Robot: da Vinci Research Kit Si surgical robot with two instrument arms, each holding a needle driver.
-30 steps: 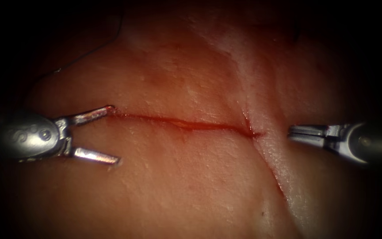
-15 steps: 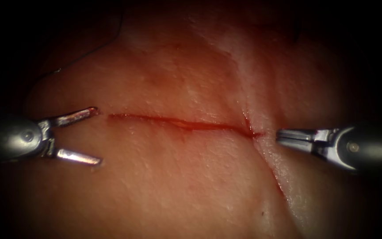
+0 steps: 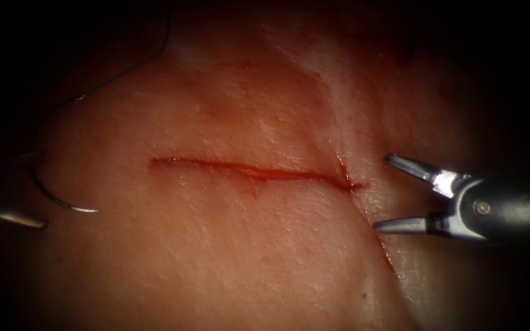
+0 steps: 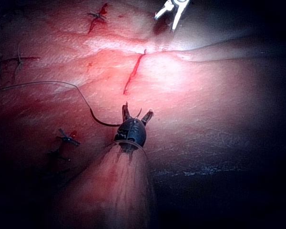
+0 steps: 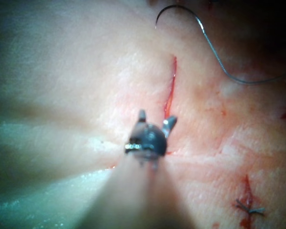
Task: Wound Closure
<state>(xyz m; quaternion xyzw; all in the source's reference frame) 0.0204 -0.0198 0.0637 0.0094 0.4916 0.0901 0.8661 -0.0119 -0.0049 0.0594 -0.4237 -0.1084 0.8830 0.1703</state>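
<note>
Needle (image 3: 62,199) lies loose on tissue (image 3: 265,263) left of cut (image 3: 253,171), both tools (image 3: 16,217) (image 3: 381,193) spread, holding nothing; thin, stiff, prob. slippery, so I'd grip mid-curve.

Our right tool (image 3: 380,193) has two slim, tapered silver jaws on a dark rounded wrist with one round screw. Our left tool (image 4: 135,115) has a dark, dome-shaped wrist on a smooth shaft.

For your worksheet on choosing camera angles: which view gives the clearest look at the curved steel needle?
The endoscope view: the curved steel needle lies bare on the tissue, left of the red cut, its arc clear against the surface. The right wrist view shows its curve far off. In the left wrist view it sits beside the left tool, harder to make out.
</note>
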